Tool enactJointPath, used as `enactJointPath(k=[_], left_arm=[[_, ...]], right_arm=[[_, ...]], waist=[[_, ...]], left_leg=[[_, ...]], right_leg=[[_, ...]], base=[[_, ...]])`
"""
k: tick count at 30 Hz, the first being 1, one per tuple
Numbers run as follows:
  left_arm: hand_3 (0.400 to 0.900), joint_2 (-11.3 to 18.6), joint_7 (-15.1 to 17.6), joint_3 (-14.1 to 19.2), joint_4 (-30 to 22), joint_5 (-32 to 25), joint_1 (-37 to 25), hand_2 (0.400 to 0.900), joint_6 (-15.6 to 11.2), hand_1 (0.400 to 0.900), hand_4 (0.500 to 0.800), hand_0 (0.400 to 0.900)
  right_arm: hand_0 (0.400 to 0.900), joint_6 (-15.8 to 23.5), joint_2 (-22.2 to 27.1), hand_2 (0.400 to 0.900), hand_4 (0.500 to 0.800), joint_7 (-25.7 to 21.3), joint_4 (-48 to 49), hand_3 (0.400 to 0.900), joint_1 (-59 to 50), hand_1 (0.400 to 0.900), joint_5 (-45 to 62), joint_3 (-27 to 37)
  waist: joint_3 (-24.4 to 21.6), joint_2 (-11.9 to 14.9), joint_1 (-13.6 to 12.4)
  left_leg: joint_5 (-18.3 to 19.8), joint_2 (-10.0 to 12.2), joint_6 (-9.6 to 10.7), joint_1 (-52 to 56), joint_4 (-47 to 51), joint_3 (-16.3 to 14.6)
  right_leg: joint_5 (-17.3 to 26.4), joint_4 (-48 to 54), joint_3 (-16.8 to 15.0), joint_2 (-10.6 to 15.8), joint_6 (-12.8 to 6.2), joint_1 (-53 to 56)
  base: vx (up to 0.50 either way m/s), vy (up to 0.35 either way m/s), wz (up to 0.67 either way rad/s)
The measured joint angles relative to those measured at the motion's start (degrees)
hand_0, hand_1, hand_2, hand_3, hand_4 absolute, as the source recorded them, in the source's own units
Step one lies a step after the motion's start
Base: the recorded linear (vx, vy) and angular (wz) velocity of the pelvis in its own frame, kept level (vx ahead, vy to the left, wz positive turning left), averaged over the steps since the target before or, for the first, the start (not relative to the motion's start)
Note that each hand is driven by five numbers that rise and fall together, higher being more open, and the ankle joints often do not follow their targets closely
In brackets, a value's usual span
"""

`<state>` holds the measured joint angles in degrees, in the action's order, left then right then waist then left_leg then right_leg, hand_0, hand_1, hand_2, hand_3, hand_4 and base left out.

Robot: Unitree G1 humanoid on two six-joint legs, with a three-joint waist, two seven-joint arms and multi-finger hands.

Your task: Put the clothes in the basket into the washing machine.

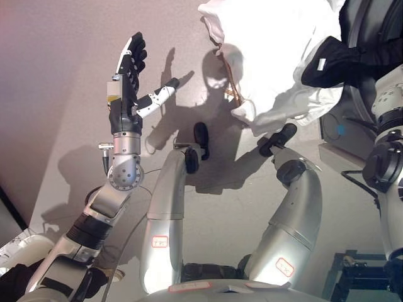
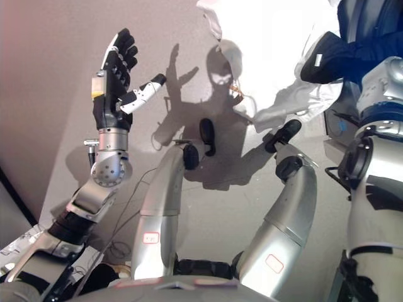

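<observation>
Left eye view showing the left robot hand [image 1: 129, 75] raised over the floor [image 1: 56, 94] with fingers straight and spread, gripping nothing. Right robot hand [image 1: 343, 56] reaching up at top right, dark fingers curled into the white garment [image 1: 277, 56] and carrying it bunched in the air beside the washing machine [image 1: 365, 25]; basket not showing. Probably mid-transfer, next needing the garment pushed through the drum opening, trailing cloth included, before letting go.
</observation>
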<state>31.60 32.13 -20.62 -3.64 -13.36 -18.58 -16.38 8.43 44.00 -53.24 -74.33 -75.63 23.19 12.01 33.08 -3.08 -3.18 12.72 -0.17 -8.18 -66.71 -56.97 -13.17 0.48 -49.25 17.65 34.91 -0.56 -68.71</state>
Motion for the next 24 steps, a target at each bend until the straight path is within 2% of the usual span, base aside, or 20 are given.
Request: enactJointPath(k=[5,16,17,18,24], left_arm=[[0.9,0.55,-1.68,-0.44,-0.01,-0.06,-0.21,0.9,-0.09,0.9,0.8,0.9],[0.9,1.04,-4.18,-1.49,-0.03,-0.22,-0.63,0.9,-0.31,0.9,0.8,0.9],[0.9,1.03,-4.36,-1.51,-0.02,-0.25,-0.74,0.9,-0.34,0.9,0.8,0.9],[0.9,1.04,-4.6,-1.62,0.0,-0.36,-0.88,0.9,-0.34,0.9,0.8,0.9],[0.9,0.97,-5.25,-1.68,0.01,-1.27,-1.43,0.9,-0.39,0.9,0.8,0.9]], right_arm=[[0.4,0.0,3.34,0.4,0.5,0.06,-1.02,0.4,-1.91,0.4,0.31,-2.27],[0.4,-0.12,4.96,0.4,0.5,0.05,-2.18,0.4,-5.49,0.4,-1.16,-6.46],[0.576,-0.1,4.98,0.576,0.606,0.1,-2.17,0.576,-5.64,0.576,-1.55,-6.83],[0.9,-0.1,4.97,0.9,0.8,0.89,-2.22,0.9,-5.6,0.9,-1.67,-7.21],[0.9,0.13,4.95,0.9,0.8,6.32,-2.26,0.9,-5.62,0.9,0.48,-7.2]], waist=[[-0.61,-2.32,-0.6],[-0.62,-2.34,-1.23],[-0.62,-2.34,-1.31],[-0.62,-2.35,-1.37],[-0.62,-2.35,-1.18]], left_leg=[[-0.11,-0.1,0.17,-1.61,-0.84,0.55],[-0.47,-0.12,0.71,-2.65,-1.08,0.64],[-0.59,-0.08,0.87,-3.02,-1.17,0.7],[-0.63,-0.07,0.94,-3.34,-1.44,0.84],[-0.65,0.04,1.0,-3.53,-1.76,1.09]], right_leg=[[-0.79,-1.55,0.09,0.51,0.15,-1.44],[-1.36,-2.97,-0.45,0.73,0.34,-3.24],[-1.4,-3.16,-0.5,0.72,0.29,-3.62],[-1.67,-3.51,-0.56,0.73,0.49,-3.86],[-2.08,-3.85,-0.54,0.63,0.99,-3.98]], base=[[0.01,-0.038,0.09],[0.01,-0.022,0.04],[0.01,-0.03,-0.01],[0.0,-0.021,-0.03],[0.0,-0.006,-0.04]])
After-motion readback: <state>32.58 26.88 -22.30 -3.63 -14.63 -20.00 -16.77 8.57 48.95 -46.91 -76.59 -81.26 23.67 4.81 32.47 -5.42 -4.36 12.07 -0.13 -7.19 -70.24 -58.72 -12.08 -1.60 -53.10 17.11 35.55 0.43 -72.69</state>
